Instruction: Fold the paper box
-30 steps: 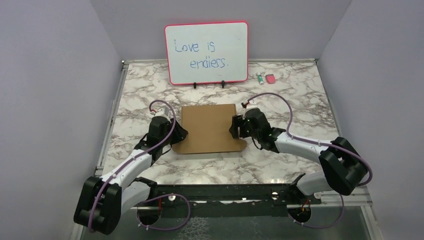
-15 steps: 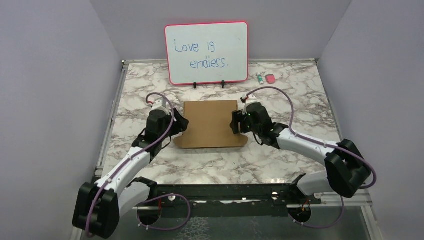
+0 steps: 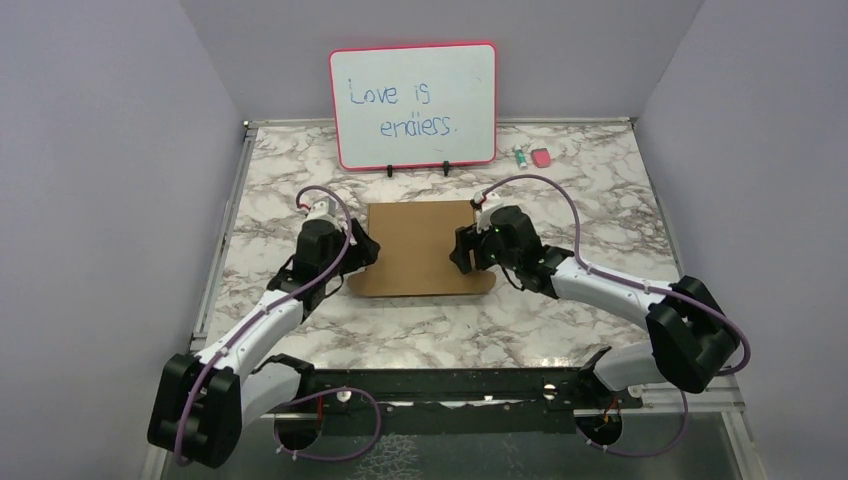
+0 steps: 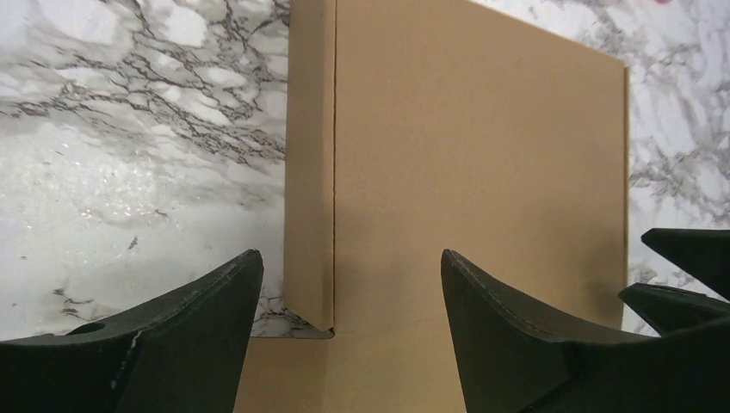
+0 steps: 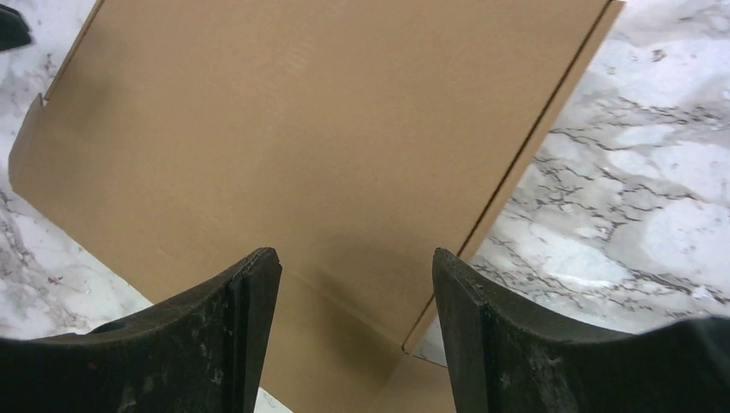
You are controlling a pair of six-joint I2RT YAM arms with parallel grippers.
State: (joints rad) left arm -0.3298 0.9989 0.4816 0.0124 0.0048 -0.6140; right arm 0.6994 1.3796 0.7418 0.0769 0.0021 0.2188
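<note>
The left tool (image 3: 363, 250) is hanging with its two dark fingers (image 4: 185, 331) spread wide and nothing between them. In the left wrist view (image 4: 344, 268) the gap between them is framing the left edge of the paper box (image 4: 469, 155), where a narrow strip is running alongside a crease. Whether the fingertips are touching the cardboard, I cannot tell.

The right tool (image 3: 462, 252) is also standing spread. In its own wrist view (image 5: 355, 262) its fingers are hanging over the brown top panel (image 5: 301, 129) near the right edge of the box, gripping nothing. The tips of this tool are also showing at the right border of the left wrist view (image 4: 689, 271).

The paper box (image 3: 420, 248) is lying flat between the two tools in the middle of the marbled desk (image 3: 590, 205). It is plain brown and unprinted, and a small rounded tab is poking out at its near right corner.

Both arms are reaching in from the near edge, each carrying a looping purple cable (image 3: 545, 190).

Beyond the box a pink-framed whiteboard (image 3: 413, 105) is standing upright at the back of the desk, carrying blue handwriting. To the right of the whiteboard, a pink eraser (image 3: 541, 157) is lying just beside a small green-and-white item (image 3: 520, 156), well apart from the box.
</note>
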